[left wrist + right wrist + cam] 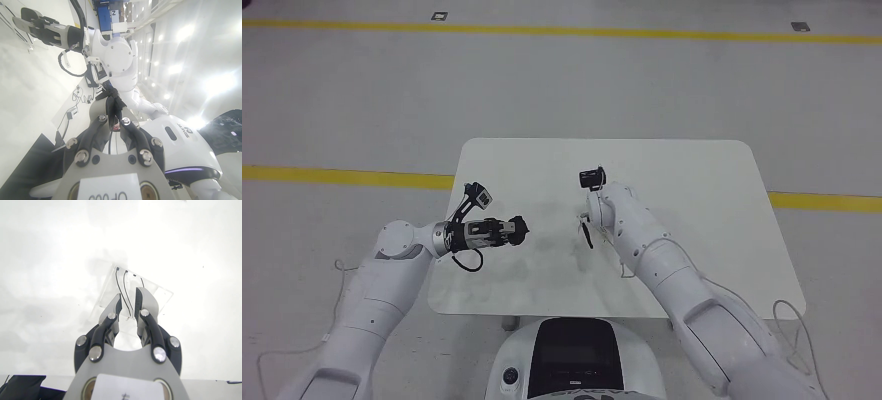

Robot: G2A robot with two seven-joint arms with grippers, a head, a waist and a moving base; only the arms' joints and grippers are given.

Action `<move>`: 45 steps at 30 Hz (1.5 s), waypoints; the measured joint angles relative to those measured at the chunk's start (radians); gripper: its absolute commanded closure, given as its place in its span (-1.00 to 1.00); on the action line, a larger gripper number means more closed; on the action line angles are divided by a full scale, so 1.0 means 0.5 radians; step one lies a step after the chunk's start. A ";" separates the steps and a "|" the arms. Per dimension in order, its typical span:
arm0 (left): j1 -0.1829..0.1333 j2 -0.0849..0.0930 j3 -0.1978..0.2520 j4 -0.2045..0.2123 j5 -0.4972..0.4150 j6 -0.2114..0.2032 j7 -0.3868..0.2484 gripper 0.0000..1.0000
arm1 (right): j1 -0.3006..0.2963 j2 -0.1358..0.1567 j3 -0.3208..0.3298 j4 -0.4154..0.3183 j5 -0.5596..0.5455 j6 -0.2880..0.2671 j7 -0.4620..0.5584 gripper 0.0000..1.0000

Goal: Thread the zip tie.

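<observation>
Right sticker: a white sticker [128, 387] with dark print, partly cut by the frame edge, sits on the body of the right gripper [129, 292], behind its fingers
Right gripper state: points down at the table with its fingers parted to a moderate gap and gripping nothing; the ribbed black pads [137, 300] face each other
Zip ties: three black zip ties [123, 280] lie side by side just beyond the right gripper's fingertips, heads at the end far from the gripper; two straps run into the gap between the fingers and the third passes behind one finger; I cannot tell whether the fingertips touch them
Tray: the ties rest on a clear tray [164, 294] lying flat under and ahead of the right gripper, also seen below it from the other wrist [40, 44]
Left label: a white label [109, 185] with dark print on the body of the left gripper [113, 102]
Left gripper state: fingers [98, 109] drawn close together; a thin dark strand shows in the narrow gap, too unclear to name
Left gripper place: held above the table [692, 200], pointing sideways at the right gripper [17, 19], well apart from it [517, 228] [587, 228]
Cable tag: a small white tag [66, 62] with print too small to read hangs on the black cable loop [60, 65] behind the right gripper
Floor: yellow lines [342, 176] run beyond the table
</observation>
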 measured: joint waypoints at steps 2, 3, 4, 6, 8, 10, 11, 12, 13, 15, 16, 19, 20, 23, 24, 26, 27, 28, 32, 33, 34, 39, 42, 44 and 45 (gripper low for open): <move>0.000 0.000 0.000 0.000 0.000 0.000 0.000 1.00 | 0.014 -0.006 -0.006 0.031 0.009 -0.006 -0.006 0.66; 0.000 0.000 0.000 0.000 0.000 0.000 0.000 1.00 | 0.022 -0.011 -0.009 0.051 0.015 -0.011 -0.010 0.66; 0.000 0.000 0.000 0.000 0.000 0.000 0.000 1.00 | 0.029 -0.014 -0.010 0.065 0.020 -0.014 -0.014 0.66; 0.000 0.000 0.000 0.000 0.000 0.000 0.000 1.00 | 0.042 -0.020 -0.013 0.095 0.034 -0.026 -0.022 0.66; 0.000 0.000 0.000 0.000 0.000 0.000 0.000 1.00 | 0.052 -0.024 -0.015 0.121 0.042 -0.034 -0.033 0.66; 0.000 0.000 0.000 0.000 0.000 0.000 0.000 1.00 | 0.063 -0.030 -0.018 0.151 0.050 -0.039 -0.047 0.66; 0.000 0.000 0.000 0.000 0.000 0.000 0.000 1.00 | 0.068 -0.032 -0.020 0.164 0.053 -0.041 -0.052 0.66; 0.000 0.000 0.000 0.000 0.000 0.000 0.000 1.00 | 0.074 -0.036 -0.022 0.181 0.058 -0.044 -0.058 0.66; 0.000 0.000 0.000 0.000 0.000 0.000 0.000 1.00 | 0.079 -0.038 -0.023 0.193 0.061 -0.045 -0.063 0.68; 0.000 0.000 0.000 0.000 0.000 0.000 0.000 1.00 | 0.091 -0.044 -0.025 0.222 0.070 -0.047 -0.074 0.68; 0.000 0.000 0.000 0.000 0.000 0.000 0.000 1.00 | 0.096 -0.046 -0.026 0.233 0.074 -0.048 -0.080 0.68; 0.000 0.000 0.000 0.000 0.000 0.000 0.000 1.00 | 0.111 -0.054 -0.029 0.268 0.084 -0.046 -0.103 0.66; 0.000 0.000 0.000 0.000 0.000 0.000 0.000 1.00 | 0.114 -0.057 -0.030 0.278 0.086 -0.046 -0.110 0.66; 0.000 0.000 0.000 0.000 0.000 0.000 0.000 1.00 | 0.125 -0.064 -0.034 0.310 0.095 -0.046 -0.128 0.64; 0.000 0.000 0.000 0.000 0.000 0.000 0.000 1.00 | 0.130 -0.067 -0.036 0.321 0.098 -0.047 -0.133 0.64; 0.000 0.000 0.000 0.000 0.000 0.000 0.000 1.00 | 0.137 -0.072 -0.039 0.337 0.102 -0.049 -0.138 0.66; 0.000 0.000 0.000 0.000 0.000 0.000 0.000 1.00 | 0.141 -0.075 -0.041 0.347 0.105 -0.050 -0.141 0.66; 0.000 0.000 0.000 0.000 0.000 0.000 0.000 1.00 | 0.144 -0.077 -0.042 0.354 0.106 -0.051 -0.143 0.66; 0.000 0.000 0.000 0.000 0.000 0.000 0.000 1.00 | 0.155 -0.085 -0.047 0.386 0.113 -0.052 -0.155 0.70; 0.000 0.000 0.000 0.000 0.000 0.000 0.000 1.00 | 0.159 -0.088 -0.049 0.395 0.115 -0.052 -0.157 0.72; 0.000 0.000 0.000 0.000 0.000 0.000 0.000 1.00 | 0.162 -0.089 -0.050 0.402 0.116 -0.052 -0.159 0.76; 0.000 0.000 0.000 0.000 0.000 0.000 0.000 1.00 | 0.180 -0.100 -0.056 0.446 0.125 -0.055 -0.162 0.92; 0.000 0.000 0.000 0.000 0.000 0.000 0.000 1.00 | 0.191 -0.107 -0.059 0.468 0.130 -0.057 -0.163 1.00; 0.000 0.000 0.000 0.000 0.000 0.000 0.000 1.00 | 0.196 -0.110 -0.061 0.480 0.132 -0.057 -0.166 1.00; 0.000 0.000 0.000 0.000 0.000 0.000 0.000 1.00 | 0.199 -0.112 -0.063 0.484 0.131 -0.055 -0.167 1.00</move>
